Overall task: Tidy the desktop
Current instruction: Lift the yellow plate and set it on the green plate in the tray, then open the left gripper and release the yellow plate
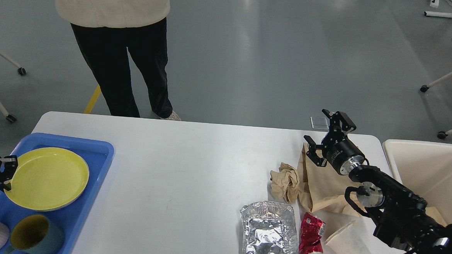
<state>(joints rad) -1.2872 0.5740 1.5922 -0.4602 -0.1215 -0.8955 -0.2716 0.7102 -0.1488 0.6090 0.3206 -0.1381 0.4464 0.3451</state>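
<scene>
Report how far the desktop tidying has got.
Done: the dishes sit in the blue plastic tray. In hand: the left gripper holds the round yellow plate by its rim. Left: crumpled brown paper ball, foil tray and crushed red can lie on the white desktop; right gripper open.
</scene>
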